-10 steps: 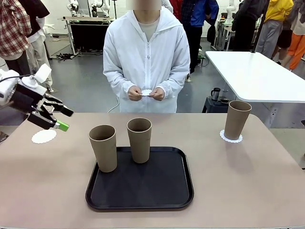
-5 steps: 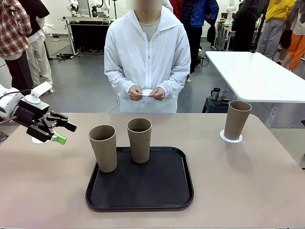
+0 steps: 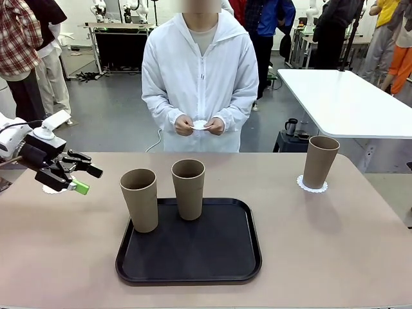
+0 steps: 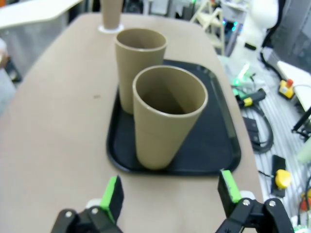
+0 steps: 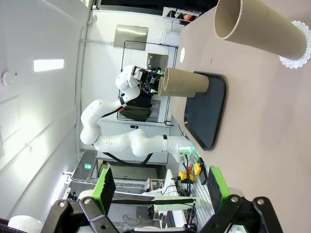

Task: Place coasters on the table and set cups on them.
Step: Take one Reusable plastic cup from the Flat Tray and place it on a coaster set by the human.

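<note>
Scanning the front view, we see the left gripper (image 3: 89, 180) hovering low over the table (image 3: 335, 244) at 9 o'clock of the black tray (image 3: 193, 257), jaws spread apart, nothing between them. Just beyond it, at its 9 o'clock, a sliver of the first coaster (image 3: 46, 189) lies flat on the table, mostly hidden by the gripper. Two cups stand upright on the tray: the left cup (image 3: 140, 201) at the tray's 10 o'clock edge and the middle cup (image 3: 188, 190) at its 12 o'clock, near each other but apart. We see the third cup (image 3: 320, 162) upright on the second coaster (image 3: 312, 187) at the tray's 2 o'clock, well apart from the tray. At 12 o'clock across the table the person's hands (image 3: 183, 125) pinch a spare coaster (image 3: 199, 124) at waist height. From the left wrist view, the green pads (image 4: 112, 193) sit wide at 6 o'clock with the left cup straight ahead at 12 o'clock, untouched, and the middle cup right behind it. From the right wrist view, we see the right gripper (image 5: 160, 187) wide open and empty, with the third cup and its lacy coaster at 1 o'clock and the tray farther off near centre.
</note>
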You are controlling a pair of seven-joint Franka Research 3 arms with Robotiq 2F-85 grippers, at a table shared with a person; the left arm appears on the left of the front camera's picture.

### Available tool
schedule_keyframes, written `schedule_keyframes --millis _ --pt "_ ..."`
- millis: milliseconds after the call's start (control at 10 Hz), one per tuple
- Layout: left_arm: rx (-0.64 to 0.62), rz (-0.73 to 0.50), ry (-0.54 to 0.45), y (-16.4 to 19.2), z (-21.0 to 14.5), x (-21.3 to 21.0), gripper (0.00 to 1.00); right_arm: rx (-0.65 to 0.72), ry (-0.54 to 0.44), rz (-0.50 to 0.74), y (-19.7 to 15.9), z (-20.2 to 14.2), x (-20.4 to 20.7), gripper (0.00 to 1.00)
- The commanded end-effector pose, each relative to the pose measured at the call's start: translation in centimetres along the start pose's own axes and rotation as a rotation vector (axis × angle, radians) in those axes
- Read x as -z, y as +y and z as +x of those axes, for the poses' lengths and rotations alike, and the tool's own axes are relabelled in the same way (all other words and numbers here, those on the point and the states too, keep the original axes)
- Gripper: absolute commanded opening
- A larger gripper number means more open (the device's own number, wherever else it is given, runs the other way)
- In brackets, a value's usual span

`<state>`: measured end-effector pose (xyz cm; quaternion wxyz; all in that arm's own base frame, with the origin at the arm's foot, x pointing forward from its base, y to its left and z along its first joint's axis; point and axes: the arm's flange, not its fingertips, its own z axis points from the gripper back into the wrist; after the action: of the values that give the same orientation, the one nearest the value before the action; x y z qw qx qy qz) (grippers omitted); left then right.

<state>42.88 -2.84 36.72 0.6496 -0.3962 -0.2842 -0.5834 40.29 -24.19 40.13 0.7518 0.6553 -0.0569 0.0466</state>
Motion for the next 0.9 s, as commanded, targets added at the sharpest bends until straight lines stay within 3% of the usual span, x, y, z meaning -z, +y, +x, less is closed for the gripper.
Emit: schedule_keyframes --millis 0,200,300,500,800 --pt "0.004 0.003 -0.02 -0.3 0.0 0.2 1.0 0.004 0.0 -0.003 0.0 0.0 0.0 1.0" --pt "0.0 0.0 0.001 0.0 0.0 0.0 1.0 0.004 0.0 -0.003 0.0 0.0 0.0 1.0" --pt "0.061 0.016 -0.01 0.4 -0.9 0.5 1.0 0.004 0.0 -0.003 0.0 0.0 0.0 1.0" --pt "0.12 0.075 -0.111 1.7 -2.5 2.1 1.0 0.004 0.0 -0.003 0.0 0.0 0.0 1.0" --pt "0.209 0.053 -0.177 2.2 -3.4 4.0 1.0 0.004 0.0 -0.003 0.0 0.0 0.0 1.0"
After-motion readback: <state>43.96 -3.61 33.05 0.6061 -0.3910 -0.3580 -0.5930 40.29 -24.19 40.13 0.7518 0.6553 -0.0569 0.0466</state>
